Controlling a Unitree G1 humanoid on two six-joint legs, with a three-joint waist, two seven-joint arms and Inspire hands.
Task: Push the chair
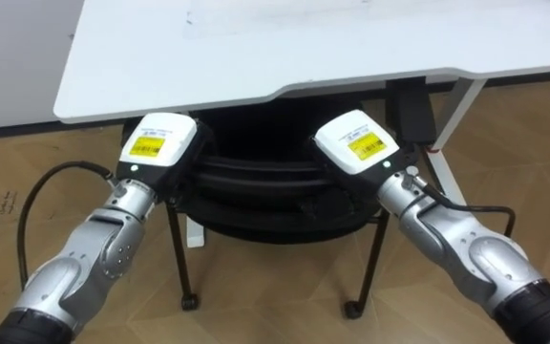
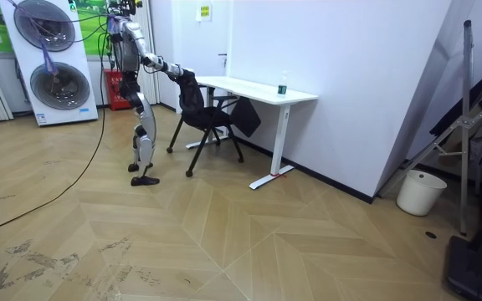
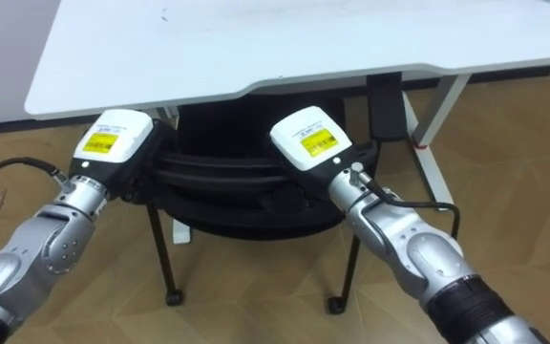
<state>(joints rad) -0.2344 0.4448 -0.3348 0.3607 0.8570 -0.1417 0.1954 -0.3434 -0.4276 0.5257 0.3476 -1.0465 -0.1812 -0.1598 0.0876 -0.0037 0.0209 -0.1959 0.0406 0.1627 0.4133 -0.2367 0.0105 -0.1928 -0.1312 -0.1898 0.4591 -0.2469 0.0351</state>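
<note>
The black chair (image 1: 265,191) stood at the near edge of the white desk (image 1: 256,48), its back turned toward the robot and its seat partly under the desktop. Two of its thin dark legs reached down to small wheels (image 1: 189,302) on the wooden floor (image 2: 224,234).

Both of the robot's hands were at the top of the chair's back. The left hand (image 1: 158,143) lay against the left end and the right hand (image 1: 356,143) against the right end, with the curved rim of the back running between them. In the eye views the backs of the hands faced the camera and the fingers were hidden beyond them, over the chair's back, so I could not tell whether either hand was open or clasped on the chair.

A dark box (image 1: 413,110) hung under the desktop beside the white desk leg, just right of the right hand.

In the room view the robot stood upright on the room view's left of the chair, with both arms stretched forward to the chair's back. A small bottle (image 2: 282,84) stood on the desk's far end, and something dark (image 2: 245,117) hung below the desktop behind the chair. Behind the robot stood a white machine with two round doors (image 2: 53,67). Well apart, at the room view's right, a white bucket (image 2: 414,192) sat on the floor by the wall.
</note>
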